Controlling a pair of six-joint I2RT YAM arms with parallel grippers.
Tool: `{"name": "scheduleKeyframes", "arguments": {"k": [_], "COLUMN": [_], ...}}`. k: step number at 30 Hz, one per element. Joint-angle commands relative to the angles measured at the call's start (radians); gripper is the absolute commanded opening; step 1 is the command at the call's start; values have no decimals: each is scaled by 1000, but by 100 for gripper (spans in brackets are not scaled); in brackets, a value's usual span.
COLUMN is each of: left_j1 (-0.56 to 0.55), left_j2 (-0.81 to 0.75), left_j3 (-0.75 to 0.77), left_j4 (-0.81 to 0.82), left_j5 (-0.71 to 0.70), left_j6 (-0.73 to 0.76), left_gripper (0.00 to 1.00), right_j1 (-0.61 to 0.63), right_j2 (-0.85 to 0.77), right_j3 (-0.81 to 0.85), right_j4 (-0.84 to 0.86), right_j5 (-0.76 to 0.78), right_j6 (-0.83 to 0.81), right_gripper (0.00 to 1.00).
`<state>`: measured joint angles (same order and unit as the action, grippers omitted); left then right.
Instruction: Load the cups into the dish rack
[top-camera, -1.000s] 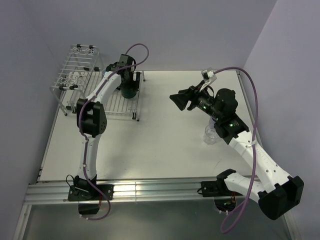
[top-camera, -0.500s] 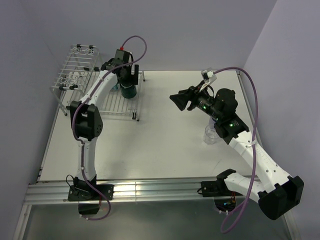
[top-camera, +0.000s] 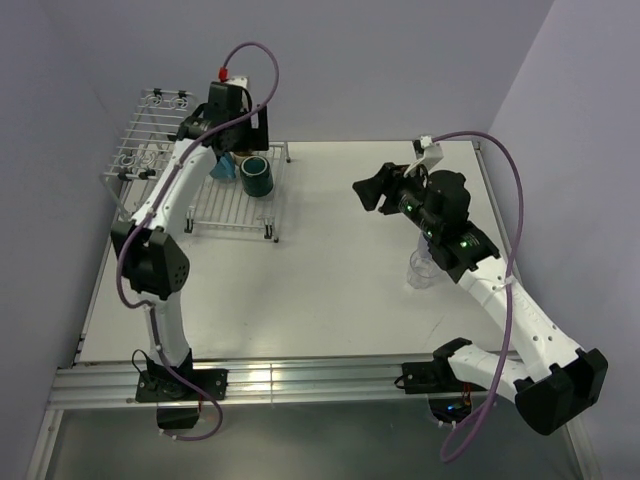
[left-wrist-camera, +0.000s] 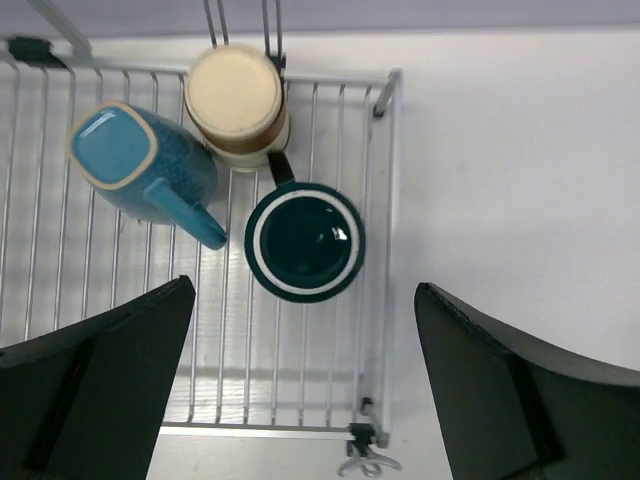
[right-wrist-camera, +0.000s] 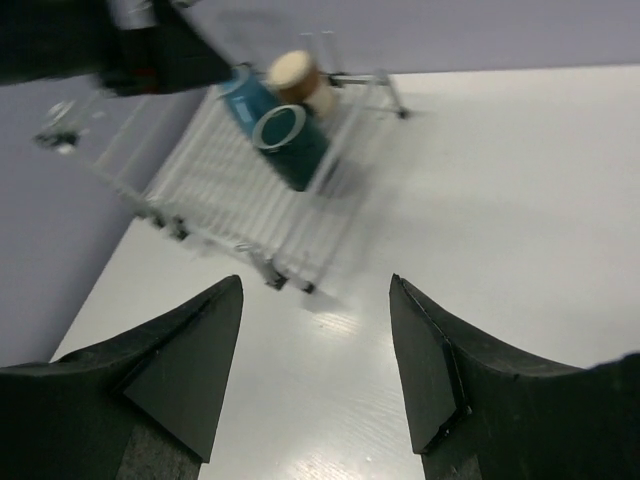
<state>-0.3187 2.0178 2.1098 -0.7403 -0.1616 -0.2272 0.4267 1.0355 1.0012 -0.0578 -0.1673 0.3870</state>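
**Clear tumbler: behind the right jaws, right arm nearer**

- Clear tumbler (top-camera: 421, 270): appears to stand upright, long axis vertical, on the tabletop (top-camera: 330, 290) near its right edge. It is partly hidden under the right forearm.
- Right gripper (top-camera: 368, 193): jaws apart, empty. It is held high and aimed toward the far-left corner, so the tumbler lies behind and below it, toward the near-right. Judged much the nearer arm; it would need to turn back and descend.
- Left gripper (left-wrist-camera: 303, 300): jaws apart, empty, pointing obliquely down over the dish rack (top-camera: 225, 210) at the far-left corner.
- On the rack's slatted grid: dark teal mug (left-wrist-camera: 305, 240) mouth down, directly beneath the left gripper; light-blue mug (left-wrist-camera: 140, 165) tipped over; tan-brown cup (left-wrist-camera: 238, 100) apparently base up.
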Motion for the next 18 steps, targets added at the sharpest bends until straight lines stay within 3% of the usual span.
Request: {"name": "scheduleKeyframes", "arguments": {"k": [1,5,12,18], "left_j1": [-10,-40,-128,-152], "left_j2": [-226,-437,-590,-668], "left_j3": [-89,-266,-425,-517], "left_j4": [86,197,252,262], "left_j5": [11,62,94,108], "left_j6": [-84,-152,-172,-159], "left_gripper": [99,99,99,99], "right_j1": [-6,-12,-97,-201], "right_j2": [11,61,119,184], "right_j3": [91,151,140,145], "right_j4": [-192,-400,-523,-573], "right_j5": [303,517,543,486], "right_j6": [67,90,105,113], "right_gripper": [68,68,70,62]}}
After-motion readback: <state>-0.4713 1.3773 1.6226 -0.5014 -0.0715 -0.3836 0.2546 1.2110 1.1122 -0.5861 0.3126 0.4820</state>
